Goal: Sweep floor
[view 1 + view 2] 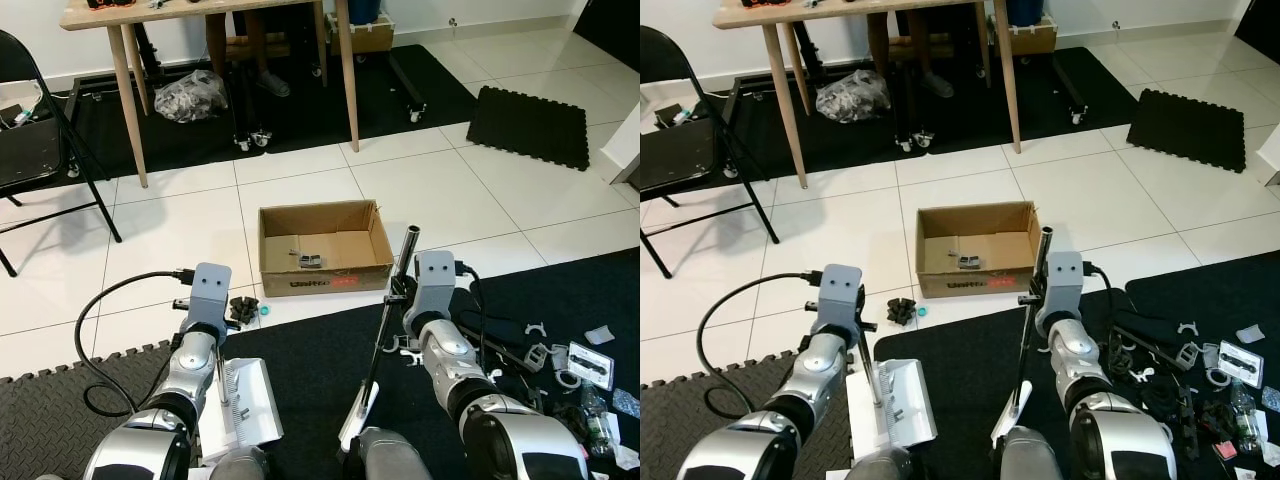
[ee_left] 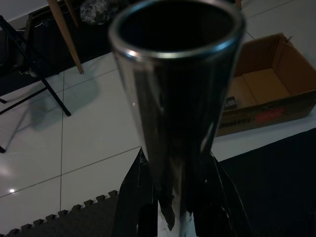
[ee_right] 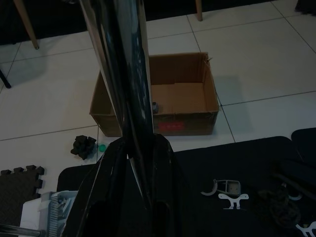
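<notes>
My left gripper [image 2: 180, 197] is shut on the shiny metal handle [image 2: 173, 98] of a white dustpan [image 1: 240, 405], which rests on the dark mat in front of me. My right gripper [image 3: 136, 182] is shut on the broom pole [image 1: 398, 285]; the pole slants down to a white head [image 1: 355, 425] on the black mat. On the white tiles between my arms lie a black clump of debris [image 1: 242, 310] and a small teal cap [image 1: 266, 311]. Just beyond stands an open cardboard box [image 1: 322, 250] with a small grey item inside.
Loose white and black parts [image 1: 560, 365] litter the black mat on my right. A folding chair [image 1: 40, 140] stands far left, and a wooden table leg [image 1: 130, 100], a plastic bag [image 1: 195, 95] and a person's legs [image 1: 262, 60] are behind. A foam tile [image 1: 530, 125] lies far right.
</notes>
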Available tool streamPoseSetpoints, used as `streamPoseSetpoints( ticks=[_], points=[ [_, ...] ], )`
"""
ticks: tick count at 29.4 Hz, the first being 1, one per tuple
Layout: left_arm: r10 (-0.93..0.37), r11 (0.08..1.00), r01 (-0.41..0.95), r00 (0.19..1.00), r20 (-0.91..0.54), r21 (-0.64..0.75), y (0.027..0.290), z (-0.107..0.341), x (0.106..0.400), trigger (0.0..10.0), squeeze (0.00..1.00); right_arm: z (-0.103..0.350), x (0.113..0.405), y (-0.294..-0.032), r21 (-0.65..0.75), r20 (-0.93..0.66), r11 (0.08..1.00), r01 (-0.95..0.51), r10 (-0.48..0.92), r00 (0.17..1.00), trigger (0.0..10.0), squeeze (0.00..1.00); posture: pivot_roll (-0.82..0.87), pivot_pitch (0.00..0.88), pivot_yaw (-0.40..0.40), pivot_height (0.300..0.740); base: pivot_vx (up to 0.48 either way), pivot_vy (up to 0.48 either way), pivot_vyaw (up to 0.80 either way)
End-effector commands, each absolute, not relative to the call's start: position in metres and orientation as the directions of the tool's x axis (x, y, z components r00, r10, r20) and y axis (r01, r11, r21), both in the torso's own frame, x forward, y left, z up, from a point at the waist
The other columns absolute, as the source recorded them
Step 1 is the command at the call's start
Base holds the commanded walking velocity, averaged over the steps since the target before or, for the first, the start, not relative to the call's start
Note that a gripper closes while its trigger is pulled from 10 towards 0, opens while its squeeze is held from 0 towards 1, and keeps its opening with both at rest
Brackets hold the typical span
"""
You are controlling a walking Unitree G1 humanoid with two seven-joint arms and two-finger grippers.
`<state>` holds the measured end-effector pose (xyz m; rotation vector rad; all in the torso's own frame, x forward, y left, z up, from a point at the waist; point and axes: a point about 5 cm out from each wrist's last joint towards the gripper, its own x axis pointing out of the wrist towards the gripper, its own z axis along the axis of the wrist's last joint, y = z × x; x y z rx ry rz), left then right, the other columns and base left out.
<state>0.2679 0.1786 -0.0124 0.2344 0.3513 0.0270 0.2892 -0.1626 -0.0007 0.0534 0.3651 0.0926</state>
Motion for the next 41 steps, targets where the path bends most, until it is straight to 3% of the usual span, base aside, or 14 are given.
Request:
streamPoseSetpoints(
  ticks=[1, 41],
  points=[
    [0.146, 0.952, 0.002, 0.876, -0.459, 0.308, 0.1975, -0.0328, 0.2462, 10.0, 0.0, -0.0102, 0.2815, -0.1621, 0.079, -0.407, 0.995, -0.065, 0.092, 0.909, 10.0, 0.0, -0.02, 0.0, 0.032, 0.74, 0.0, 0.0, 0.0],
    [0.147, 0.951, 0.003, 0.875, -0.461, 0.309, 0.198, -0.0329, 0.2462, 10.0, 0.0, -0.0104, 0.2813, -0.1619, 0.081, -0.408, 0.995, -0.063, 0.091, 0.909, 10.0, 0.0, -0.02, 0.001, 0.033, 0.74, 0.0, 0.0, 0.0]
  ],
)
